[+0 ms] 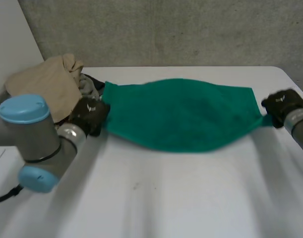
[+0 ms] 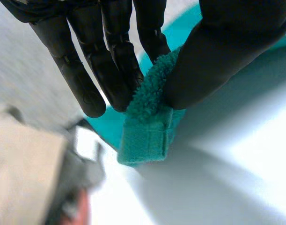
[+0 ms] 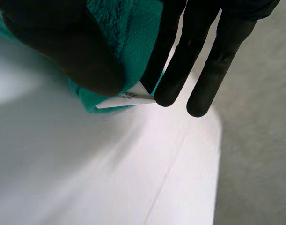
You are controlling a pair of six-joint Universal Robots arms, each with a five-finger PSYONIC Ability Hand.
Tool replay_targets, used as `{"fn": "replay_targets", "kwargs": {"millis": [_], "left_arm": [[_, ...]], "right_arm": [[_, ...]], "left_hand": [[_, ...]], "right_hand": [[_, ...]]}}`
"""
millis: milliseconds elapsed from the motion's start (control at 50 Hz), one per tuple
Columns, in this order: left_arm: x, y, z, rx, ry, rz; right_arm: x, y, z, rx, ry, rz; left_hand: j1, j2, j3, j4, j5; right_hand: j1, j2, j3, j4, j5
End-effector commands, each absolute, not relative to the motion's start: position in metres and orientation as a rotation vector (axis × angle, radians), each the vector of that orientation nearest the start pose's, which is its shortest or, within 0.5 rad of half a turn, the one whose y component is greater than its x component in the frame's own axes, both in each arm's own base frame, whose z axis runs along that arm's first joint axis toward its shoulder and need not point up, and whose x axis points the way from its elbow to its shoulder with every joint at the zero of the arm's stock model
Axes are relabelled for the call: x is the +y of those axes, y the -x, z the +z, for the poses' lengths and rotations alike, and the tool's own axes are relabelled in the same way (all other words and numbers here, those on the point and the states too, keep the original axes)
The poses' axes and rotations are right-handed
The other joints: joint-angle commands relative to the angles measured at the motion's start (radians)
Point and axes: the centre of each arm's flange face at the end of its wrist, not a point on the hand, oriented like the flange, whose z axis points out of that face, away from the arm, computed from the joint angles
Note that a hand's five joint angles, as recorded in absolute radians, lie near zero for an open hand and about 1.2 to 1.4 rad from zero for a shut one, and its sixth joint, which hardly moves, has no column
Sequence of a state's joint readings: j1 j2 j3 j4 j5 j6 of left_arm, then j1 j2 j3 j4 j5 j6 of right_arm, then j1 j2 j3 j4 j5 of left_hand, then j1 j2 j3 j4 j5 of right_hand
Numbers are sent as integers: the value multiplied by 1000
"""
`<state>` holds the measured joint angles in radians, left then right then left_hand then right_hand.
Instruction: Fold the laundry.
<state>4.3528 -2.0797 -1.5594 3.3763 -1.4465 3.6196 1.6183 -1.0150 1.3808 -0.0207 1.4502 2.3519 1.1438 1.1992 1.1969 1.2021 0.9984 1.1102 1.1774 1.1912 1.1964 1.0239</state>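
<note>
A green towel (image 1: 181,114) hangs stretched between my two hands above the white table (image 1: 156,198), sagging in the middle. My left hand (image 1: 90,115) pinches the towel's left corner (image 2: 147,136) between thumb (image 2: 217,56) and fingers (image 2: 114,70). My right hand (image 1: 282,106) pinches the towel's right corner (image 3: 119,42) between thumb (image 3: 63,51) and fingers (image 3: 180,61); a small white label (image 3: 126,97) sticks out below that grip.
A heap of other laundry, beige cloth (image 1: 47,84) over grey and dark pieces (image 1: 89,87), lies at the table's back left, right behind my left hand. The grey wall (image 1: 166,29) stands behind the table. The table's right edge (image 3: 217,154) runs under my right hand.
</note>
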Motion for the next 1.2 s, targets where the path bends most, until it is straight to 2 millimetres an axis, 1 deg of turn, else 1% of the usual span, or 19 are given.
{"fn": "replay_targets", "kwargs": {"millis": [20,100,160,220,240,300,320,400,480,640,700,740,760,840,920,980,1020,1100,1200], "left_arm": [[-218,231,168,2497,-1294,-1419],[-190,219,178,2562,-1333,-1215],[-191,219,187,2534,-1336,-1248],[-210,226,197,2459,-1309,-1386],[-216,228,200,2433,-1297,-1430],[-245,240,200,2344,-1246,-1592],[-262,247,196,2297,-1224,-1661],[-296,262,189,2198,-1178,-1803],[-323,273,175,2132,-1145,-1873],[-362,291,167,2007,-1031,-1987],[-367,294,166,1987,-1016,-2015],[-366,298,164,1983,-1020,-2024],[-365,299,163,1985,-1022,-2024],[-355,309,166,1981,-1052,-2042],[-348,311,168,1991,-1053,-2048],[-340,304,187,1985,-1023,-2076],[-335,300,195,1983,-1011,-2086],[-320,293,203,2016,-998,-2090],[-304,286,201,2085,-984,-2083]], "right_arm": [[-317,-121,181,2792,1531,-1524],[-296,-108,183,2815,1732,-1358],[-295,-106,185,2798,1811,-1363],[-305,-105,191,2806,1768,-1462],[-316,-104,195,2814,1698,-1556],[-334,-105,189,2815,1570,-1660],[-346,-112,183,2785,1523,-1723],[-371,-137,170,2681,1477,-1860],[-394,-148,154,2668,1477,-1943],[-437,-157,140,2605,1419,-2191],[-446,-160,143,2559,1393,-2300],[-447,-163,144,2549,1381,-2325],[-447,-165,144,2551,1379,-2330],[-445,-166,151,2568,1334,-2356],[-436,-166,167,2561,1266,-2366],[-414,-161,175,2597,1266,-2252],[-402,-162,173,2598,1296,-2167],[-378,-139,162,2630,1284,-1909],[-366,-125,150,2622,1273,-1785]], "left_hand": [[252,197,199,194,223],[252,197,199,194,223],[252,197,199,194,223],[252,197,199,194,223],[252,197,199,194,223],[252,197,199,194,223],[252,197,199,194,223],[252,197,199,194,223],[252,197,199,194,223],[252,197,199,194,223],[252,197,199,194,223],[-612,-667,-665,-670,-641],[-969,-1025,-1022,-1028,-998],[-969,-1025,-1022,-1028,-998],[-969,-1025,-1022,-1028,-998],[-969,-1025,-1022,-1028,-998],[-969,-1025,-1022,-1028,-998],[-969,-1025,-1022,-1028,-998],[-969,-1025,-1022,-1028,-998]], "right_hand": [[286,219,205,200,198],[286,219,205,200,198],[286,219,205,200,198],[286,219,205,200,198],[286,219,205,200,198],[286,219,205,200,198],[286,219,205,200,198],[286,219,205,200,198],[286,219,205,200,198],[286,219,205,200,198],[244,176,163,157,155],[-581,-648,-662,-667,-669],[-936,-1003,-1017,-1022,-1024],[-936,-1003,-1017,-1022,-1024],[-936,-1003,-1017,-1022,-1024],[-936,-1003,-1017,-1022,-1024],[-936,-1003,-1017,-1022,-1024],[-936,-1003,-1017,-1022,-1024],[-811,-878,-892,-897,-899]]}}
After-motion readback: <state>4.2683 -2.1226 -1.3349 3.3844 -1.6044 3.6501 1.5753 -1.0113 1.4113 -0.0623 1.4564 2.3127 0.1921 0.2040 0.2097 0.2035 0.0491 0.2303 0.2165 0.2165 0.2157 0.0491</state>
